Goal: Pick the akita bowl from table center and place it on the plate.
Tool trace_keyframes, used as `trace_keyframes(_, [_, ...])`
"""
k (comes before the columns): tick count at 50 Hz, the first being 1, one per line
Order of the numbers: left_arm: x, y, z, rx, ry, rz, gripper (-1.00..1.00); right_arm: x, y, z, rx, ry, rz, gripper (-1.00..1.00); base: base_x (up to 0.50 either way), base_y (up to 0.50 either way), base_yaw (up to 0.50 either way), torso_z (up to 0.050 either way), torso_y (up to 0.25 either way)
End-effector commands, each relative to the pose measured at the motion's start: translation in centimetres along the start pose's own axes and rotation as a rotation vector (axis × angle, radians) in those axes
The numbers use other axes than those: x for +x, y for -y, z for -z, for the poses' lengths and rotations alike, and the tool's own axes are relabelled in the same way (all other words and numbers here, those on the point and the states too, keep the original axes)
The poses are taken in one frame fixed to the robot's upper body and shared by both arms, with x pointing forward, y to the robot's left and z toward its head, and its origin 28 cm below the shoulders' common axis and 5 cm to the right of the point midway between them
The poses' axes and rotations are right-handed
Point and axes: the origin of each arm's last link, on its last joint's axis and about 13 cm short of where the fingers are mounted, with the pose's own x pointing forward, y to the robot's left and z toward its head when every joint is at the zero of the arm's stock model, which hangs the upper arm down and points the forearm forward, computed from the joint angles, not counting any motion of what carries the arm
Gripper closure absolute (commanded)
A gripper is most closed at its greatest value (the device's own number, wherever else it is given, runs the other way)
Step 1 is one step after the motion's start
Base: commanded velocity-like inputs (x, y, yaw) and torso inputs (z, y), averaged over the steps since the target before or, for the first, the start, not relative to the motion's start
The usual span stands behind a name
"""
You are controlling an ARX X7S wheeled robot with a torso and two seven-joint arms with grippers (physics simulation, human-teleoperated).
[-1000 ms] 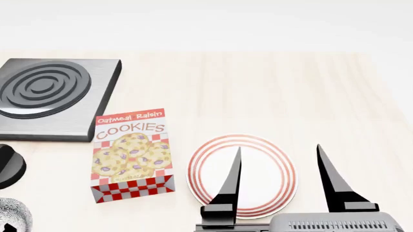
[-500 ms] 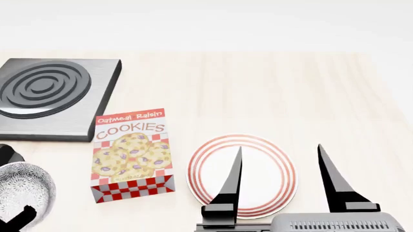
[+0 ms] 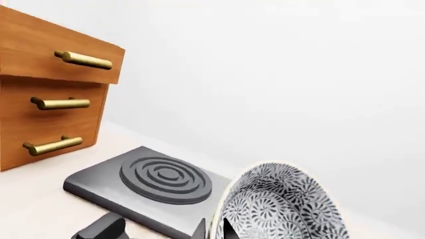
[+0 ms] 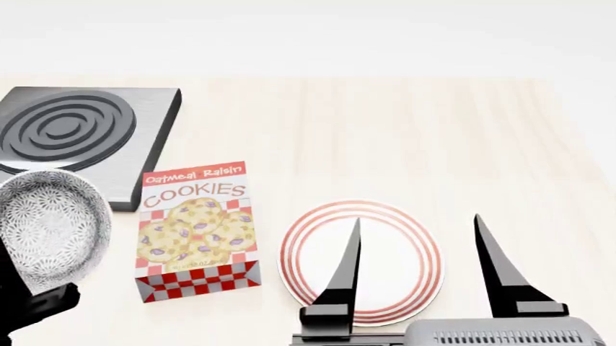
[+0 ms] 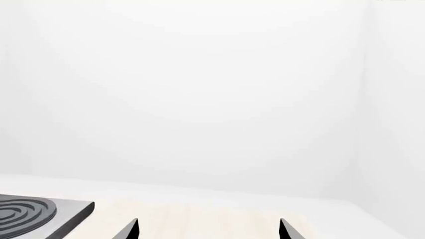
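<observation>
The akita bowl (image 4: 50, 222), white with a dense grey-black floral pattern, hangs tilted on its side above the table's left part, left of the cookie box. My left gripper (image 3: 214, 222) is shut on its rim, one finger inside and one outside; in the head view the gripper (image 4: 34, 308) shows dark below the bowl. In the left wrist view the bowl (image 3: 285, 204) fills the lower right. The plate (image 4: 306, 241), white with red rings, lies near the table's front. My right gripper (image 4: 416, 218) stands open above it, holding nothing, and its tips (image 5: 208, 222) show over bare table.
An Oatmeal Raisin Cookies box (image 4: 198, 231) lies between the bowl and the plate. A grey hot plate with dark rings (image 4: 77, 137) sits at the back left, and a wooden drawer unit with brass handles (image 3: 47, 89) stands beyond it.
The bowl has risen from the head view's bottom left corner to beside the cookie box, carried by my left gripper. The right arm and the plate have not moved.
</observation>
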Motion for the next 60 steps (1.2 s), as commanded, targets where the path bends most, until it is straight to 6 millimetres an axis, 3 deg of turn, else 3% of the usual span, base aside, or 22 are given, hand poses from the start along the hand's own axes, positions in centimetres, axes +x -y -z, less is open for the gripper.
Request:
trace_keyframes(1, [0.0, 0.9, -1.3, 0.056, 0.13, 0.135, 1.0, -0.1, 0.0, -0.2, 0.0, 0.004, -0.005, -1.0, 0.0, 0.0, 0.0, 0.0, 0.0])
trace_keyframes(16, [0.8, 1.5, -2.0, 0.087, 0.228, 0.249, 1.0, 0.1, 0.3, -1.0, 0.035, 0.017, -0.109, -1.0, 0.0, 0.0, 0.0, 0.0, 0.001])
trace_keyframes(32, [1.3, 1.7, -1.9, 0.132, 0.272, 0.35, 1.0, 3.2, 1.5, -5.2, 0.081, 0.028, -0.404, -1.0, 0.0, 0.0, 0.0, 0.0, 0.0])
trace_keyframes(46, [1.4, 1.9, -2.6, 0.151, 0.311, 0.382, 1.0, 5.2, 1.5, -6.1, 0.163, -0.003, -0.518, -1.0, 0.0, 0.0, 0.0, 0.0, 0.001])
trace_keyframes(60, [0.3, 2.6, -3.1, 0.189, 0.399, 0.496, 1.0, 6.1, 1.7, -7.0, 0.221, -0.091, -0.608, -1.0, 0.0, 0.0, 0.0, 0.0, 0.0])
